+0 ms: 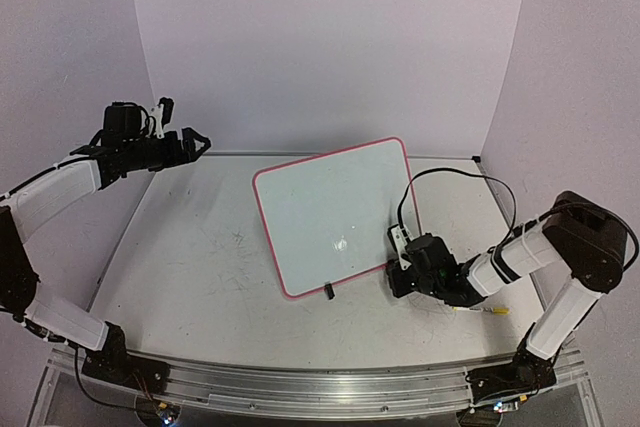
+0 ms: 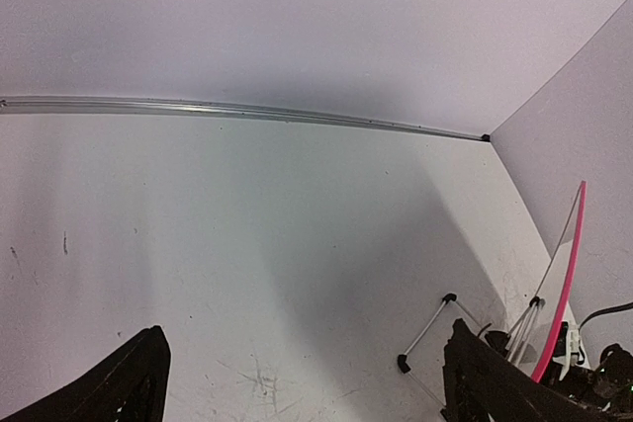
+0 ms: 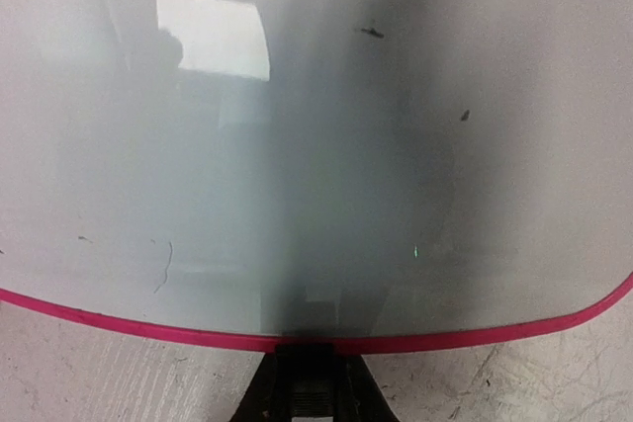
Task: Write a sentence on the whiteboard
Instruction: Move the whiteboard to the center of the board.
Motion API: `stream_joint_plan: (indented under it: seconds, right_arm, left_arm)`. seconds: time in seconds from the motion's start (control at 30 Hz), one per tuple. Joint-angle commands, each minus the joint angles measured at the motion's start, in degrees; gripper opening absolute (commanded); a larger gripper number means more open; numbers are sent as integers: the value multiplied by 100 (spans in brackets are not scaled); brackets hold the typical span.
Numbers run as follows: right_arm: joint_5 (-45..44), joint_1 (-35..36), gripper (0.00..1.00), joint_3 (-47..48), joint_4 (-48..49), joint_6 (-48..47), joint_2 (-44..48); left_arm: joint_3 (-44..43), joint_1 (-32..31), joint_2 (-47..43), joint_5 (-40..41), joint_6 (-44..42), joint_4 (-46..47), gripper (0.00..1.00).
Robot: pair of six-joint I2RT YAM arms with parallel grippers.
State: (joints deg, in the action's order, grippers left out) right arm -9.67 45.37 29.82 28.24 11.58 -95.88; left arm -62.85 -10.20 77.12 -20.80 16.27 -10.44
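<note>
The whiteboard (image 1: 335,215), white with a pink-red rim, stands tilted at the table's middle right. A small black clip (image 1: 327,292) sits on its near edge. No yellow sentence shows on it. My right gripper (image 1: 402,259) is at its lower right edge. In the right wrist view the fingers (image 3: 259,394) stand together at the pink rim (image 3: 148,325), shut on the whiteboard (image 3: 316,165), whose face carries only a few small dark marks. My left gripper (image 1: 197,142) is open and empty, high at the far left. In the left wrist view the left gripper (image 2: 305,368) frames bare table, and the whiteboard's edge (image 2: 564,279) shows at the right.
A wire stand (image 2: 427,331) props the board from behind. A small yellow object (image 1: 496,312) lies on the table by my right arm. A black cable (image 1: 450,175) loops over the right arm. Purple walls close the back and sides. The table is scuffed.
</note>
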Motion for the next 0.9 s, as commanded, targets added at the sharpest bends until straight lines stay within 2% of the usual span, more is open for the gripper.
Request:
stream_joint_plan:
  seconds: [0.0,0.3,0.33,0.5,0.57,0.7,0.87]
  right_arm:
    - [-781,28,0,-160,519,718,274]
    - [-1009,530,2,-82,483,1295,-23]
    - [-1003,533,7,-102,489,1353,-5]
    - [-1043,551,52,-63,-148,1588,466]
    - [-1123,598,61,32,-779,1796,822]
    - [-1293,869,69,299,-2464,2491,1637]
    - [-1188,993,70,483,-4163,3622,2912]
  left_arm:
    - [34,-9,-127,76,-116,213,97]
    - [41,-12,-96,100,-131,209,97]
    - [42,-14,-97,110,-135,208,97]
    - [42,-12,-113,133,-147,204,98]
    - [42,-14,-150,152,-161,199,98]
    - [46,-15,-239,223,-212,201,99]
    - [37,-13,-332,348,-278,197,99]
